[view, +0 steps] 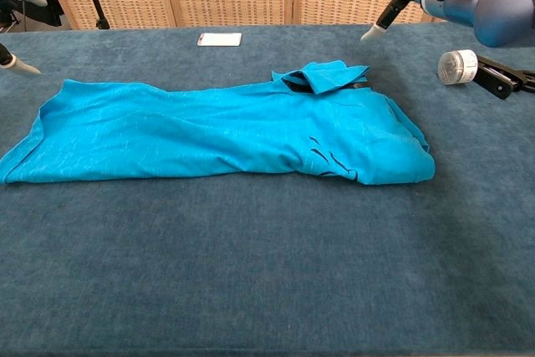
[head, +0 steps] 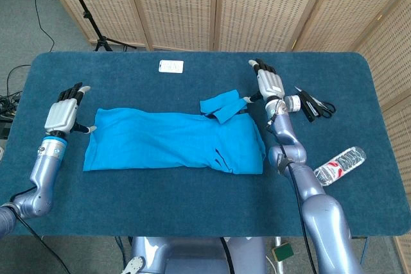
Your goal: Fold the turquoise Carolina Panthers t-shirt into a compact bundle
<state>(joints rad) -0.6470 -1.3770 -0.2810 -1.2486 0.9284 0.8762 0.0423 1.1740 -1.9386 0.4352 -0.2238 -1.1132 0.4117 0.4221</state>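
One blue counter (head: 192, 210) carries everything. Turquoise t-shirt (head: 160, 142) lies flat across its middle, folded into a long band, sleeve (head: 221, 107) flopped over at the far right end. Right hand (head: 270, 85) hovers beyond that sleeve, fingers spread, grasping nothing, clear of the cloth. Left hand (head: 63, 112) likewise released, just off the shirt's left edge. Plastic bottle (head: 339, 165) lies near the right rim; scissors (head: 314, 104), clear jar (head: 293, 102), white card (head: 171, 66) smaller still.
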